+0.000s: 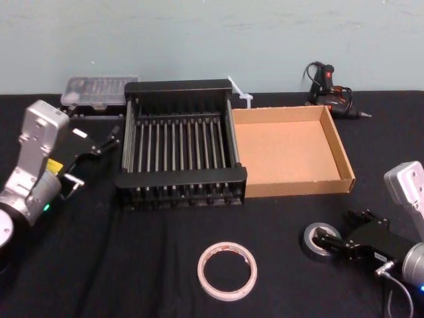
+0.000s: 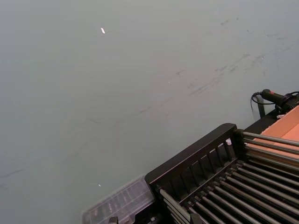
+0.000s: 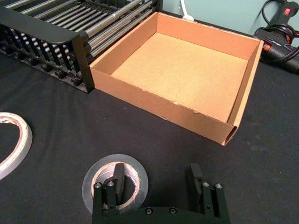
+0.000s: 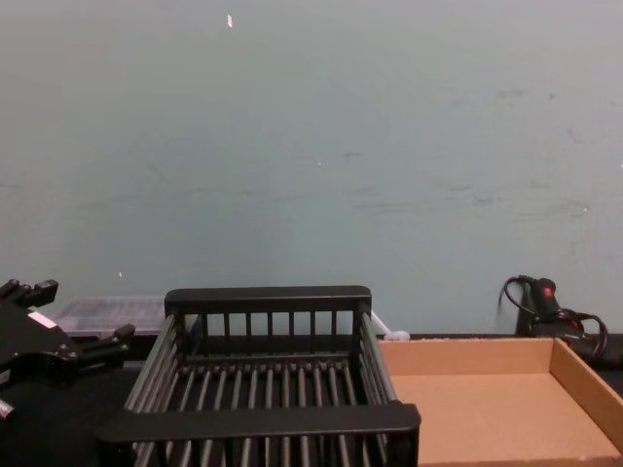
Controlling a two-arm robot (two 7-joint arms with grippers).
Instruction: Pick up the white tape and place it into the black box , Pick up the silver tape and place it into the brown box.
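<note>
The right claw (image 3: pixel 159 179) sits low over the black cloth surface (image 1: pixel 132 265), its fingers spread: one finger stands inside the pale core of the small, thick grey-silver roll of tape (image 3: pixel 115 182) and the other is on the cloth well outside the roll. It grips nothing yet. To do this step well, the claw should close on the roll's wall between core and outer face, squarely, so the roll does not tip when lifted, then carry it over the low near wall of the shallow brown cardboard tray (image 1: pixel 291 189), which is empty. The large thin white ring of tape (image 1: pixel 227 270) lies flat near the table's front, in front of the black slatted plastic crate (image 1: pixel 180 179), also empty. The left claw (image 1: pixel 99 144) hovers beside the crate's left side, apparently spread, though the view is poor. In the right wrist view the white ring is cut off at the edge.
</note>
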